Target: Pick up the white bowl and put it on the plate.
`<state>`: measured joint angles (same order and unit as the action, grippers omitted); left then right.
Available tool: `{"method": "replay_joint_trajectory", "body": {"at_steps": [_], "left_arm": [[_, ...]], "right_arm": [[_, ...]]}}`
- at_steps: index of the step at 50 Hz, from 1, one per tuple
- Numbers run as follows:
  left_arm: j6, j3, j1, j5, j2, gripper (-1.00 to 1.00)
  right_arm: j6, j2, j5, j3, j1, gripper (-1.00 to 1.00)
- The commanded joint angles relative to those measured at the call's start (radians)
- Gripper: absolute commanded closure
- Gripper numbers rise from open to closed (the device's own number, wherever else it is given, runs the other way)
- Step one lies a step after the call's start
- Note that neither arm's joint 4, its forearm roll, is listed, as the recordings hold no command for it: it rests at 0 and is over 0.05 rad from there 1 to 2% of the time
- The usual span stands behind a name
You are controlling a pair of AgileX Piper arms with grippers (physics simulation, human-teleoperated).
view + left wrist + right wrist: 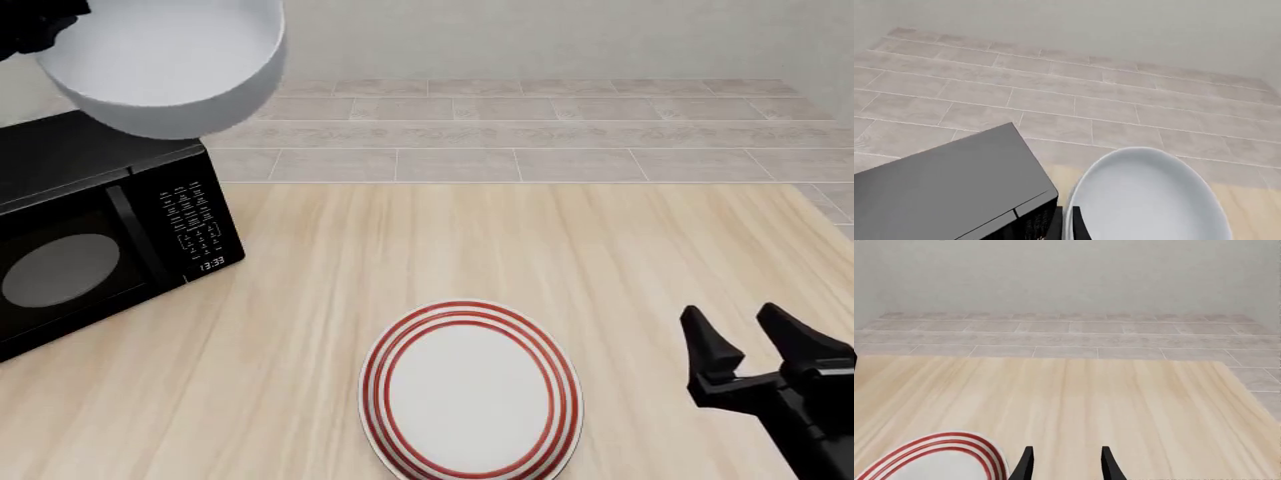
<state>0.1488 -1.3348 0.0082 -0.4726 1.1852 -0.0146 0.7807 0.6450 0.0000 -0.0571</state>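
White bowl [167,65] held high at far left above the microwave [94,235], tipped, mouth facing up and toward the camera. Left gripper [1066,225] clamped on its rim. Plate [470,392] flat at near centre, 3 red rings. Right gripper [747,345] near right, fingers apart, empty.

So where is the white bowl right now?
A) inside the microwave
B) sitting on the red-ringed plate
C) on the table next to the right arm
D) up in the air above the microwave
D: in the front view the white bowl hangs high above the black microwave, while the plate on the table has nothing on it.
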Motion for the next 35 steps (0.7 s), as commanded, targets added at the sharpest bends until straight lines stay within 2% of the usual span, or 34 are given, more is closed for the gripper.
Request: {"method": "replay_joint_trajectory", "body": {"at_steps": [1, 5, 25, 35], "left_arm": [[-0.021, 0.084, -0.105, 0.020, -0.098, 1.00], [-0.040, 0.124, -0.151, 0.039, -0.121, 1.00], [-0.034, 0.323, -0.335, 0.164, -0.179, 1.00], [-0.012, 0.398, -0.423, 0.243, -0.136, 1.00]], "right_arm": [[-0.003, -0.030, -0.028, 0.000, 0.006, -1.00], [-0.003, -0.014, -0.012, 0.000, 0.009, -1.00], [-0.010, -0.023, -0.020, 0.000, 0.011, -1.00], [-0.010, -0.056, -0.052, 0.000, 0.017, -1.00]]}}
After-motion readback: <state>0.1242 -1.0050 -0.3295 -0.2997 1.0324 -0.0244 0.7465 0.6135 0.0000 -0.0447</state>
